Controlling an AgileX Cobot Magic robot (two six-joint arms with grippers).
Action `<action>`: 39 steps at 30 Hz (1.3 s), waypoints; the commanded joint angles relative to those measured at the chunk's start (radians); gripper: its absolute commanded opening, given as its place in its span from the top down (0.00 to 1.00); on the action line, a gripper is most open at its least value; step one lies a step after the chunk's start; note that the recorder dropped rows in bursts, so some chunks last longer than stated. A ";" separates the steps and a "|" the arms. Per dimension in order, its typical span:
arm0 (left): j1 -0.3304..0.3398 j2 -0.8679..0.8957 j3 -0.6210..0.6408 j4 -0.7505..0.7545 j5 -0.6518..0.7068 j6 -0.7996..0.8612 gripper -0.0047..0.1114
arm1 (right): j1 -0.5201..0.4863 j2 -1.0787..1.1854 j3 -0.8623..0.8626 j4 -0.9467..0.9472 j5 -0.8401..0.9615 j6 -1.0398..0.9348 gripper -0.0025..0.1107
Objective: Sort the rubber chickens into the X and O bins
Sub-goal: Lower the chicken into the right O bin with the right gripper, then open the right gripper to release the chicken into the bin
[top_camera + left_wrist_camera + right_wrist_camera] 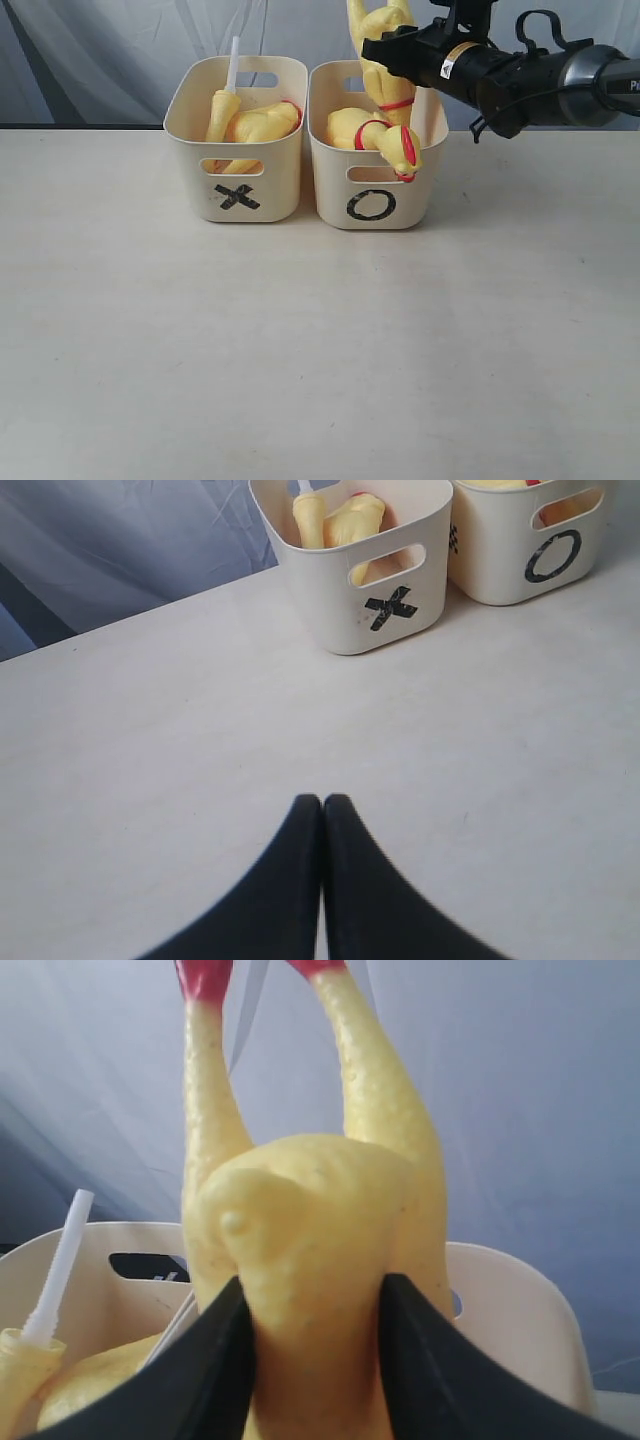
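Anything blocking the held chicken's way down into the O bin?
Nothing visible. The right claw holds the chicken above the O bin, its lower end already inside.

This looks like a robotics lab test station, not a home or shop. A bare, pale tabletop [320, 360] fills the lower frame, and a grey-blue cloth backdrop [90, 60] hangs across the top. A black robot arm [560, 75] reaches in from the upper right. At upper centre stand a bin marked X [185, 175] and a bin marked O [330, 185], both labelled in black tape.
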 commanded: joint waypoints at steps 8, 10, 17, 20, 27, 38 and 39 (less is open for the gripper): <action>0.000 -0.008 0.002 0.016 0.019 0.003 0.96 | -0.002 0.007 0.001 -0.005 0.014 -0.003 0.75; 0.000 -0.008 0.002 0.016 0.024 0.003 0.96 | -0.002 0.007 0.001 -0.005 0.014 -0.003 0.75; 0.000 -0.008 0.002 0.020 0.029 0.005 0.96 | -0.002 0.007 0.001 -0.006 0.028 -0.003 0.75; 0.000 -0.008 0.002 0.022 0.029 0.004 0.96 | -0.002 0.007 0.001 -0.006 0.052 -0.003 0.66; 0.000 -0.008 0.002 0.029 0.032 0.004 0.96 | -0.002 0.007 0.001 -0.010 0.065 -0.003 0.51; 0.000 -0.008 0.002 0.037 0.038 0.004 0.96 | -0.002 0.007 0.001 -0.010 0.069 -0.003 0.51; 0.000 -0.008 0.002 0.037 0.039 0.005 0.96 | -0.002 0.007 0.001 -0.010 0.069 -0.003 0.51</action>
